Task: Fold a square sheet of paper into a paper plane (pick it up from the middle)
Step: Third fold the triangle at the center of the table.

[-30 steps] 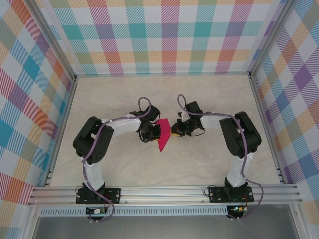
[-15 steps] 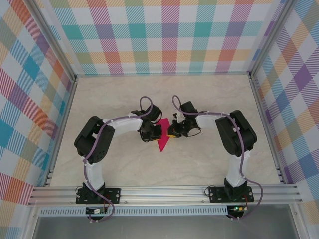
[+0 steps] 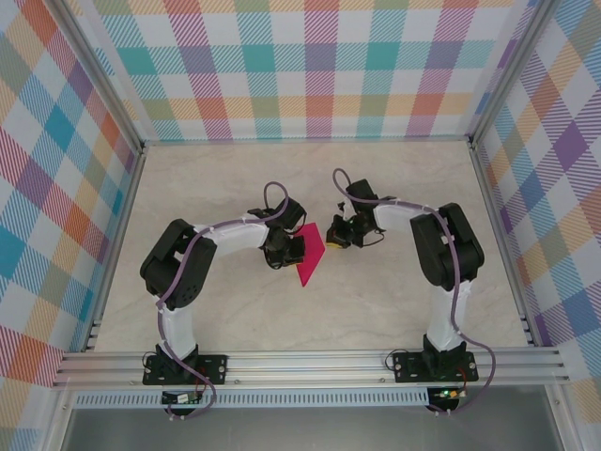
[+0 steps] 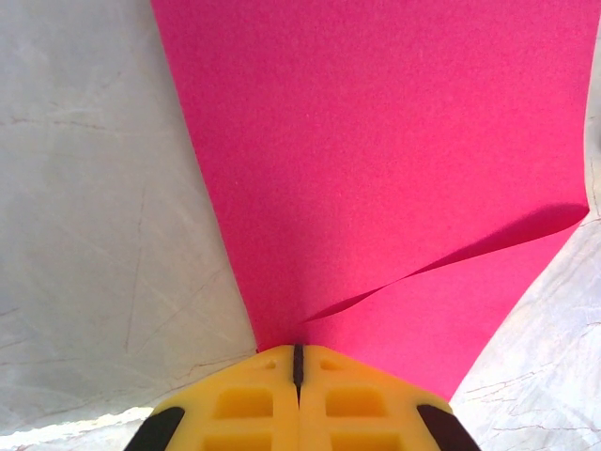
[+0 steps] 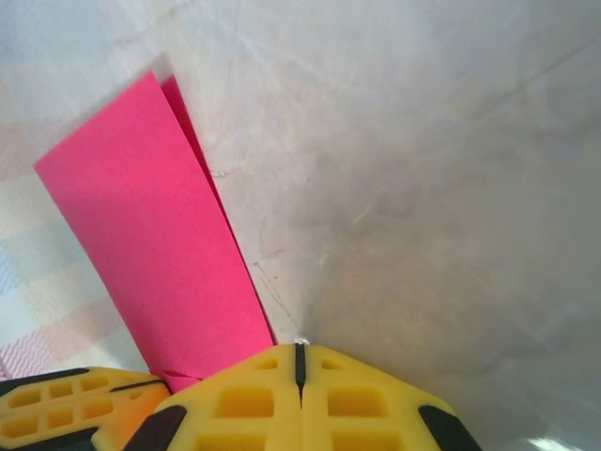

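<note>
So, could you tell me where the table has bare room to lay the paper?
Bare: the far strip of table below the back wall, and the near stretch between the arm bases. Crowded: the middle, where the left gripper holds the pink paper beside the right gripper.

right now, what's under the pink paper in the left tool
Pale marbled table shows on both sides of the sheet of paper, pinched in the shut left tool. Two layers of it overlap at a flap edge. The table directly beneath is covered.
</note>
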{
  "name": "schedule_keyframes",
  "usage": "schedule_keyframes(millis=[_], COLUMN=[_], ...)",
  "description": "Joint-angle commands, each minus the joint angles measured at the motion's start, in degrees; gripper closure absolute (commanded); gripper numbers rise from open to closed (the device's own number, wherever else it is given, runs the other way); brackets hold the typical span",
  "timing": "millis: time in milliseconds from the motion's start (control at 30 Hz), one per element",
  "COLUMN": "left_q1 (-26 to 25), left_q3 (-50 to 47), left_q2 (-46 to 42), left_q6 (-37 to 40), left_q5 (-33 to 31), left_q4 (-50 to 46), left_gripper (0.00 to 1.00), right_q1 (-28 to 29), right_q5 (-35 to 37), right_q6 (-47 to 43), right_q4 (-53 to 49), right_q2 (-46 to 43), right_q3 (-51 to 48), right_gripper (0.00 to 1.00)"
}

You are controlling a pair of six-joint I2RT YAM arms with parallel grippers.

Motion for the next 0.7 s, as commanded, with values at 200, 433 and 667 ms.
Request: schedule_keyframes(millis=[200,433,667], left_q1=[-0.03,-0.03,-0.03], left_q3=[-4.94,-5.12,-5.14], left_q2=[5.28,5.27,4.94], left_q6=[-0.17,-0.21,-0.31], left_q5=[-6.5,-6.76,-6.77], left_q4=[-6.05,-5.74,-5.65], left_gripper=[1.0,1.0,1.0], right_q1=[5.0,11.13,12.22], right_q5=[-8.96,-8.43,-10.55], right_q6=[10.12,18.34,20.55], right_q4=[8.22,16.3,21.64], right_q2=[-13.67,-13.2,-9.56], right_q3=[-13.94,-17.08,-17.71], right_gripper=[0.97,1.0,1.0])
